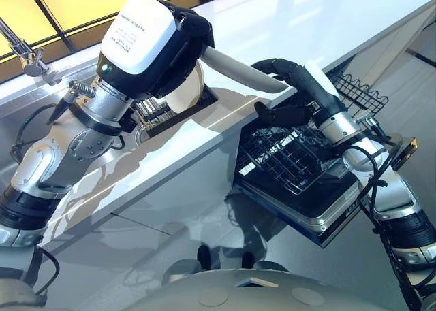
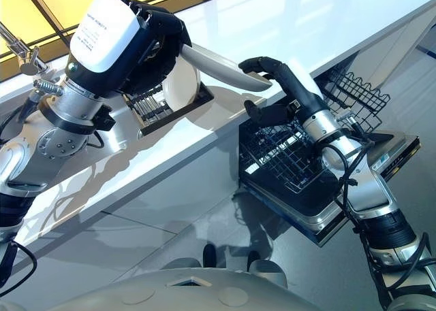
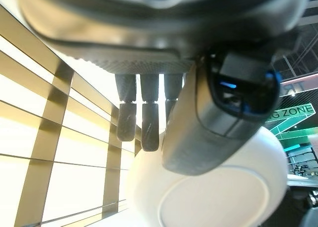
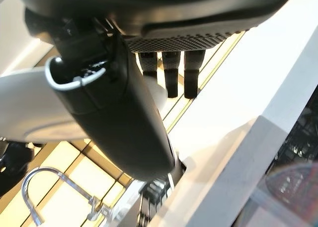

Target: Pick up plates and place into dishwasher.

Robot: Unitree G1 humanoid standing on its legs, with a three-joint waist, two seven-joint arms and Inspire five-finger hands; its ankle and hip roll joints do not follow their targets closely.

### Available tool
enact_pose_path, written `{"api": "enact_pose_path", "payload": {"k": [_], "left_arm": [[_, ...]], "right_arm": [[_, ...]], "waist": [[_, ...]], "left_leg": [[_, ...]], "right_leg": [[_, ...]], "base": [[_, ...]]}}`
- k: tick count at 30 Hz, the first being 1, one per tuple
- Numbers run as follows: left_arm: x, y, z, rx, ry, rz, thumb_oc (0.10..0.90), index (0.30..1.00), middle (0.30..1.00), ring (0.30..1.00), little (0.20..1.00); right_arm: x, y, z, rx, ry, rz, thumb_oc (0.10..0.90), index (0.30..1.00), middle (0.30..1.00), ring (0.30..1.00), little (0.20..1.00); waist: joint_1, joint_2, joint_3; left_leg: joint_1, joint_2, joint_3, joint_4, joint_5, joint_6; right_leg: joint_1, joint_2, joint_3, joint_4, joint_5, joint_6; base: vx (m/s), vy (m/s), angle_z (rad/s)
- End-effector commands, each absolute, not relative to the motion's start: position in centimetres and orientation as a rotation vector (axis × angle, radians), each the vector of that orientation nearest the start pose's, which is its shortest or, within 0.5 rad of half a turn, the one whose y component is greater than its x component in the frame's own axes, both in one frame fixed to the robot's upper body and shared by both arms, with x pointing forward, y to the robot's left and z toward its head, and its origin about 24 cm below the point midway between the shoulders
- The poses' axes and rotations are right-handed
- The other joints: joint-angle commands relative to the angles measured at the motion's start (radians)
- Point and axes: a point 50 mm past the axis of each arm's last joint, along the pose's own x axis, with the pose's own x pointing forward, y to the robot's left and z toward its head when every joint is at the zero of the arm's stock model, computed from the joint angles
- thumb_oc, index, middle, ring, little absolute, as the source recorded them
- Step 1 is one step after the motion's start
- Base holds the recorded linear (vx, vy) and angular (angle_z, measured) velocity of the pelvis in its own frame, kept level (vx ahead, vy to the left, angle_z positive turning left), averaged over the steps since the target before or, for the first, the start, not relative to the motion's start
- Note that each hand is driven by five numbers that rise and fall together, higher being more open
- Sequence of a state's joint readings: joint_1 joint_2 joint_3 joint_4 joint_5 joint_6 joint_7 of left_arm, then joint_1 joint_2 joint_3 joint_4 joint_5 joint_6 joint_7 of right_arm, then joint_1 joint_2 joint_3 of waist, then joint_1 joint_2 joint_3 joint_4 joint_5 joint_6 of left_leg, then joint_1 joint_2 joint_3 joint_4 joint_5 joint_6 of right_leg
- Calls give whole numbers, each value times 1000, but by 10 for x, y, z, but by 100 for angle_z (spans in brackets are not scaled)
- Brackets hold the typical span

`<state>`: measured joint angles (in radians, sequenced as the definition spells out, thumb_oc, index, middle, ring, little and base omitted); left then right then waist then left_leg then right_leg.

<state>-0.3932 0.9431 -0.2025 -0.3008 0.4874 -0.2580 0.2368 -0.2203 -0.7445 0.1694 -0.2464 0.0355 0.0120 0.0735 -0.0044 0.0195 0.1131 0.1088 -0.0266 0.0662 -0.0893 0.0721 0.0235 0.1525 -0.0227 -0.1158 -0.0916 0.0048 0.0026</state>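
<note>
White countertop, chrome tap and recessed drying rack

A long glossy white countertop (image 1: 286, 25) runs across the scene. A chrome metal tap (image 1: 24, 52) stands at its far left end, by a dark slotted drying rack (image 2: 146, 107) sunk into the surface. Beyond it rise yellow lit wall panels (image 1: 88, 1) with dark frames.

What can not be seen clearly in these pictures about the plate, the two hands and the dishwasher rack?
- Plate: in the eye views the left hand hides its near end.
- Right hand: its fingers reach over the plate's far edge; whether they touch it cannot be told.
- Dishwasher rack: the right arm covers part of it, and the counter hides its inner end.
- Second plate in the sink rack: partly behind the left hand.
</note>
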Motion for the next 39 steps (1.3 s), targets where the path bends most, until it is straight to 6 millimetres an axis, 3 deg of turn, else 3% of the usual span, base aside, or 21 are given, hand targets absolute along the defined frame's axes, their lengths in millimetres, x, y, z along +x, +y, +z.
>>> {"api": "enact_pose_path", "payload": {"k": [1,9,10,11,20,27,34,39], "left_arm": [[263,164,260,1197,-1093,-59,100,300,300,300,200],[267,162,240,1091,-940,-182,100,300,300,300,200],[268,163,238,1072,-915,-192,300,472,472,472,400],[269,164,235,1052,-888,-199,800,900,900,900,900],[276,187,215,939,-718,-151,800,900,900,900,900],[273,227,218,969,-664,25,800,900,900,900,900],[270,255,220,968,-640,177,800,900,900,900,900],[269,282,219,917,-610,327,800,900,900,900,900]], "right_arm": [[247,-153,242,-647,-878,368,100,300,300,300,200],[246,-159,243,-619,-903,284,100,300,300,300,200],[246,-159,242,-616,-904,275,100,300,300,300,200],[247,-160,242,-606,-903,266,100,300,300,300,200],[253,-180,233,-593,-868,108,100,300,300,300,200],[250,-205,227,-613,-807,55,100,300,300,300,200],[252,-213,226,-639,-781,29,100,300,300,300,200],[259,-234,218,-651,-720,-103,100,300,300,300,200]], "waist": [[-6,-16,-90],[4,-14,-85],[5,-14,-84],[7,-14,-83],[18,-14,-79],[18,-13,-80],[19,-11,-78],[16,-9,-79]], "left_leg": [[27,-7,6,2,-83,-22],[30,-11,-13,2,-82,-19],[30,-12,-14,2,-82,-19],[31,-12,-16,2,-82,-18],[34,-13,-21,2,-79,-17],[41,-11,-23,2,-88,-17],[38,-12,-34,2,-78,-18],[39,-7,-28,2,-79,-21]], "right_leg": [[-26,-2,-15,28,15,80],[-23,-1,-18,37,8,78],[-22,-1,-19,37,7,78],[-22,-2,-21,37,7,79],[-16,-4,-33,35,5,78],[-6,-2,-35,30,-4,76],[-9,1,-26,30,2,70],[-5,2,-24,26,-1,67]], "base": [[14,-3,3],[22,-7,8],[22,-10,8],[20,-10,8],[13,-8,3],[14,-4,0],[2,-2,0],[0,0,0]]}}
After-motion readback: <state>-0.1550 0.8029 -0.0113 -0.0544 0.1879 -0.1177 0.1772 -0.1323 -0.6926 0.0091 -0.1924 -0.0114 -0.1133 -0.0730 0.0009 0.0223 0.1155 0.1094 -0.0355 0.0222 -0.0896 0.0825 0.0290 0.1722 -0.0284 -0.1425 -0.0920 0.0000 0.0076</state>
